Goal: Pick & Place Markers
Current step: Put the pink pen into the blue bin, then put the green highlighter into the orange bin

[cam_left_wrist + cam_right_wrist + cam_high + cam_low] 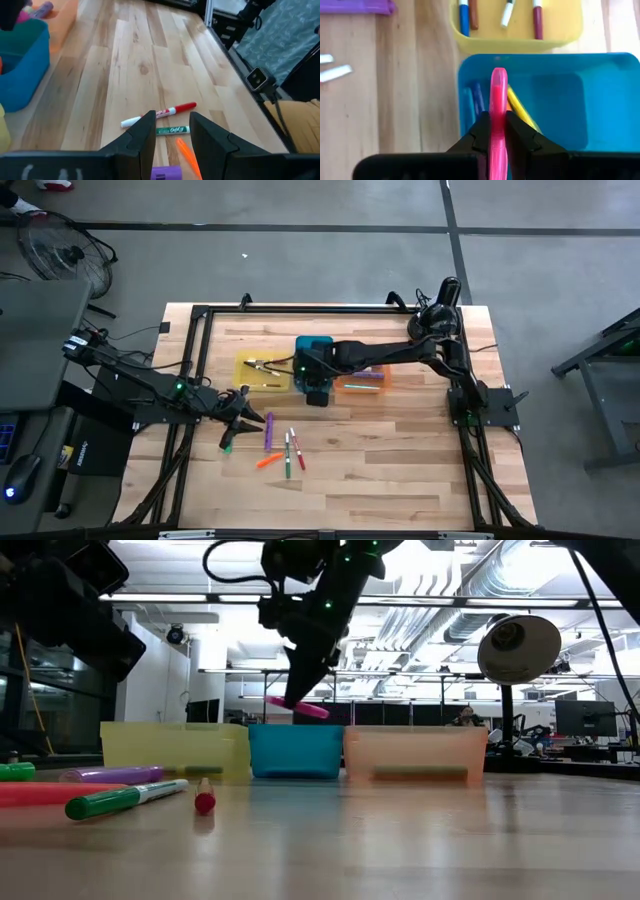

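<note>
The right gripper (493, 131) has its jaws pinched on a thin pink marker (498, 107), hanging over the blue plastic tray (555, 105). Next I think it lets go. The left gripper (170, 131), jaws apart and empty, waits above loose markers (285, 452) on the wooden counter (400, 460).

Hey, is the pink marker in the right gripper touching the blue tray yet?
Apart. The low view shows the pink marker, clamped in the right gripper, hanging above the blue tray with open background visible between the marker and the tray's rim.

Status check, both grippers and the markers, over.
Right gripper shut on pink marker over blue tray. Left gripper open, empty, above loose markers. Nothing in the way.
</note>
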{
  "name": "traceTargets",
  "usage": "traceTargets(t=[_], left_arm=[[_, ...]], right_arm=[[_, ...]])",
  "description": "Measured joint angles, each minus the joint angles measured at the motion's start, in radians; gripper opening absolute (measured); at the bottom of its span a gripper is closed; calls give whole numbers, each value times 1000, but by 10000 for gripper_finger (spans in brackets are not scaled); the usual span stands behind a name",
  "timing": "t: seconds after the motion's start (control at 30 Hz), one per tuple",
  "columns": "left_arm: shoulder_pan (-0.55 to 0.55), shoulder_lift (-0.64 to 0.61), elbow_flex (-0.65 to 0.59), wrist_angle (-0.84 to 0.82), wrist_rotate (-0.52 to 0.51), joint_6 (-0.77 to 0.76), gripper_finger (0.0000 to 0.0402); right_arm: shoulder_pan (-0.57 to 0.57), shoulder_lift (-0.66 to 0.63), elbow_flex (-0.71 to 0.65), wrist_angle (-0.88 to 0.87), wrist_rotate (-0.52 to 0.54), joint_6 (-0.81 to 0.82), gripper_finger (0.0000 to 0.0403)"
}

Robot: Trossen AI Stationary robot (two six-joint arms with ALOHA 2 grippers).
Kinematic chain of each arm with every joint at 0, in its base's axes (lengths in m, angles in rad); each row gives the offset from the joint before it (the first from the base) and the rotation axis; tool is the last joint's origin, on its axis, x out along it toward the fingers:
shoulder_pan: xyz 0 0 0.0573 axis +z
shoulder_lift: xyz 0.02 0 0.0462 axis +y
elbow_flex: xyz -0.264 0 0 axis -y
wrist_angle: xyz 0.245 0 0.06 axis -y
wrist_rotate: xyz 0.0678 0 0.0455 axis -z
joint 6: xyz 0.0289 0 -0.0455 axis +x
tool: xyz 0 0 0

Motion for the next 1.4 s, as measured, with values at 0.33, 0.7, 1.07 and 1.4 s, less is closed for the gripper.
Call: traceTargets(t=[0.33, 0.7, 1.07, 1.4], left_arm=[[0, 93, 0, 45, 0, 0, 117], [0, 140, 0, 81, 1, 0, 117], [0, 140, 0, 81, -1, -17, 117], [0, 94, 0, -2, -18, -123, 117]], right_arm=[[-50, 25, -2, -11, -62, -81, 25], [-65, 38, -3, -22, -70, -116, 48], [-58, 38, -3, -22, -71, -132, 99], [-52, 13, -3, -67, 73, -120, 172]])
